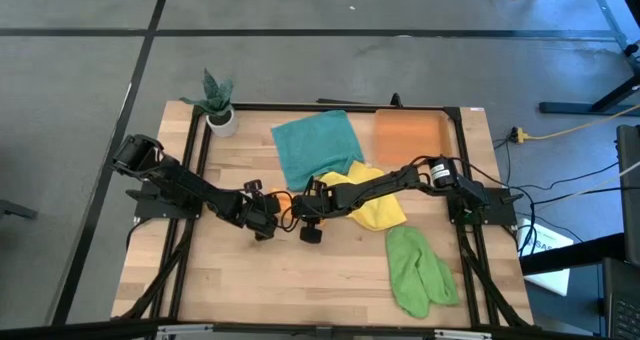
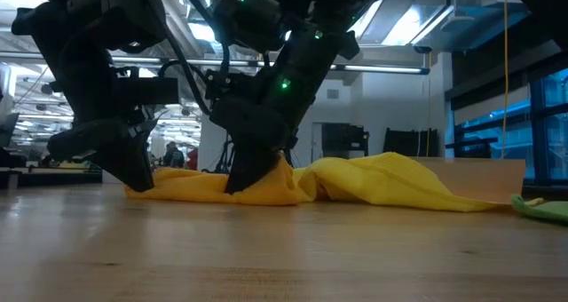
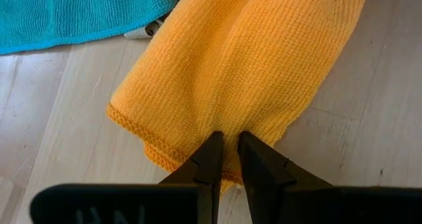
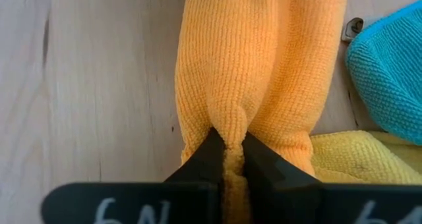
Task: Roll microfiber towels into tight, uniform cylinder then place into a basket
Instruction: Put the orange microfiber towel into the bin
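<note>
The orange towel (image 2: 200, 186) lies bunched lengthwise on the table's middle, and both grippers are shut on it. My left gripper (image 3: 227, 140) has its one end and my right gripper (image 4: 227, 138) the other; in the high view the grippers (image 1: 266, 220) (image 1: 303, 216) hide most of it. The yellow towel (image 1: 375, 202) lies crumpled to the right, under my right arm. The teal towel (image 1: 318, 146) lies spread behind, the light green towel (image 1: 418, 268) at the near right. The orange basket (image 1: 410, 135) stands at the far right. My left gripper pinches the orange towel between its two fingers close to the hemmed end edge (image 3: 198, 159), coming from above and slanting down. The towel rests on the table under the fingers. My right gripper pinches a raised fold of the orange towel (image 4: 227, 118) between its two fingers, slanting down from above. The towel's bunched length runs away from the fingers and lies on the table.
A white pot with a green plant (image 1: 218, 108) stands at the far left corner. A black frame rail (image 1: 320, 107) borders the work area. Bare wood (image 1: 290, 290) lies along the near side, left of the green towel.
</note>
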`<state>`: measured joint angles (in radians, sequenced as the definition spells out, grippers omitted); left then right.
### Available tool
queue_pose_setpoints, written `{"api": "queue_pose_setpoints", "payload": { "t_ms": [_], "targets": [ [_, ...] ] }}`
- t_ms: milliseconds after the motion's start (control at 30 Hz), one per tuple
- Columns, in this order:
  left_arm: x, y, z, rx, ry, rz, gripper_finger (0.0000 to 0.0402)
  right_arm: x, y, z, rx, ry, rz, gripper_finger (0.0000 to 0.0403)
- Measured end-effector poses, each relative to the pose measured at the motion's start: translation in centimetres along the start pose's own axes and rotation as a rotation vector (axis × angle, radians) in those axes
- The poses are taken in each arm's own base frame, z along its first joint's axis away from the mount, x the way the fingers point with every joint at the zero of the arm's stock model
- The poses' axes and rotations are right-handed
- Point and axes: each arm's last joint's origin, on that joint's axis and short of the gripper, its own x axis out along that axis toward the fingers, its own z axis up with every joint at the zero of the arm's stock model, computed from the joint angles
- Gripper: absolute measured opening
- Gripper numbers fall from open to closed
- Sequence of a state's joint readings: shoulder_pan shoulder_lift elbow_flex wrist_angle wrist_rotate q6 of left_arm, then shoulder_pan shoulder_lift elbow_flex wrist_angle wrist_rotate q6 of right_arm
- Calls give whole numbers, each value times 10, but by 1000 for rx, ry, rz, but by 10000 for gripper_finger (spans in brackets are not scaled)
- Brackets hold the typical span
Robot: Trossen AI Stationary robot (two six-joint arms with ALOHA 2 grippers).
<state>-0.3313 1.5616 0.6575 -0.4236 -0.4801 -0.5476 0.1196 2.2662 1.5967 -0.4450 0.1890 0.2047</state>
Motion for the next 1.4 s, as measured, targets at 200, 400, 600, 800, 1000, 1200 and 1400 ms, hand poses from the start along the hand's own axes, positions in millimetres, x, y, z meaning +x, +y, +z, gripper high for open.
{"api": "queue_pose_setpoints", "payload": {
  "t_ms": [200, 400, 600, 800, 1000, 1200, 1400],
  "targets": [
    [-5, 3, 0, 0, 2, -17, 47, 0, 0, 1, 2, -5, -2, 30],
    [-19, 8, 4, 0, -43, -50, 47, 0, -1, 1, -3, -5, -4, 27],
    [-35, 12, 5, -13, -77, -111, 47, 1, -4, 2, -16, -8, 0, 30],
    [-51, 12, -1, 7, -103, -132, 47, 1, -5, 3, -13, -20, -4, 27],
    [-70, 13, -9, -3, -120, -167, 47, -6, -4, 15, -10, -27, -2, 27],
    [-87, 15, -13, -6, -175, -213, 47, -12, -3, 26, 55, -52, 4, 27],
    [-97, 15, -18, 23, -197, -245, 47, -15, -3, 31, 144, -74, 1, 25]
  ]
}}
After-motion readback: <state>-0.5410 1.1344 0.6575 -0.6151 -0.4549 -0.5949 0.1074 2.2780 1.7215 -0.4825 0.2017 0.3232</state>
